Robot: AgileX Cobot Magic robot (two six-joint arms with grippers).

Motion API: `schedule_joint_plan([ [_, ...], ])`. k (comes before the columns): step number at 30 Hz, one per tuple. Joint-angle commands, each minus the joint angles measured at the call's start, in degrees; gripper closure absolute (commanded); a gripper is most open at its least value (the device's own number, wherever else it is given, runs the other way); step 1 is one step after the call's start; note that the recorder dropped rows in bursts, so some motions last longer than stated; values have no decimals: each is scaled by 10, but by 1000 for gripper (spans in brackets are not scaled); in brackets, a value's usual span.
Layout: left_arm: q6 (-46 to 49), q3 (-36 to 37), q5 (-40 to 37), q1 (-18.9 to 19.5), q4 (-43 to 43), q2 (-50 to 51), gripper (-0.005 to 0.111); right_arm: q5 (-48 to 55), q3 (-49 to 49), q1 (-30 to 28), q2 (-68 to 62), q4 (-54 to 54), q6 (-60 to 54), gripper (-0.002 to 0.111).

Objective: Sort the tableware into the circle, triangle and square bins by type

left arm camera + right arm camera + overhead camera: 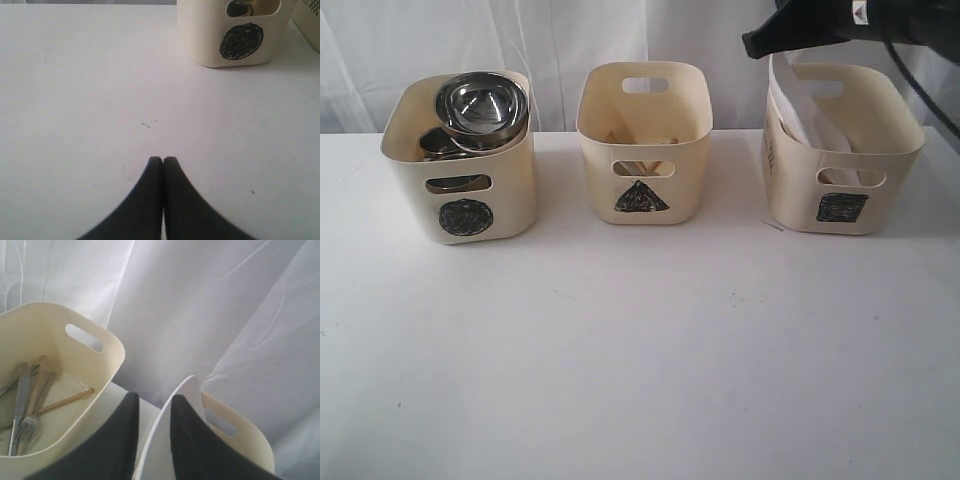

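White table (640, 380), curtain behind | left gripper (162, 160): jaws together, low over table | 10 o'clock: circle bin (410, 190), steel bowl (480, 105) on top | 12 o'clock: triangle bin (595, 180), chopsticks (65, 400) and fork (22, 432) inside | 2 o'clock: square bin (790, 190), plate (810, 120) upright inside, right gripper (152, 400) jaws part open above it

Left pincer (163, 161) and right pincer (152, 400) have smooth matte-black fingers (185, 205) tapering to rounded tips.
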State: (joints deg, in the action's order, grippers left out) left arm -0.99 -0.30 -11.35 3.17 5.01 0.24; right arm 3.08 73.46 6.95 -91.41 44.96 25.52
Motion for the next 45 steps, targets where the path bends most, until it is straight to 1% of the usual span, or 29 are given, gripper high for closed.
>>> schedule_joint_plan([
  [1, -2, 3, 2, 1, 4, -2, 107, -18, -81, -1, 79, -35, 36, 86],
  [7, -2, 3, 2, 1, 4, -2, 107, -81, -233, -1, 212, -93, 36, 86],
  [14, -2, 3, 2, 1, 4, -2, 107, -88, -406, -1, 403, -121, 28, 90],
  [18, -2, 3, 2, 1, 4, -2, 107, -85, -491, -1, 547, -124, 34, 92],
  [21, -2, 3, 2, 1, 4, -2, 107, -15, -526, -1, 655, -154, 60, 92],
  [23, -2, 3, 2, 1, 4, -2, 107, 67, -535, -1, 716, -163, 81, 92],
  [26, -2, 3, 2, 1, 4, -2, 107, 168, -542, -1, 779, -163, 81, 92],
  [29, -2, 3, 2, 1, 4, -2, 107, 205, -552, -1, 821, -163, 81, 92],
  [36, -2, 3, 2, 1, 4, -2, 107, 200, -589, -1, 856, -173, 81, 92],
  [45, -2, 3, 2, 1, 4, -2, 107, 130, -672, -1, 858, -299, 81, 92],
])
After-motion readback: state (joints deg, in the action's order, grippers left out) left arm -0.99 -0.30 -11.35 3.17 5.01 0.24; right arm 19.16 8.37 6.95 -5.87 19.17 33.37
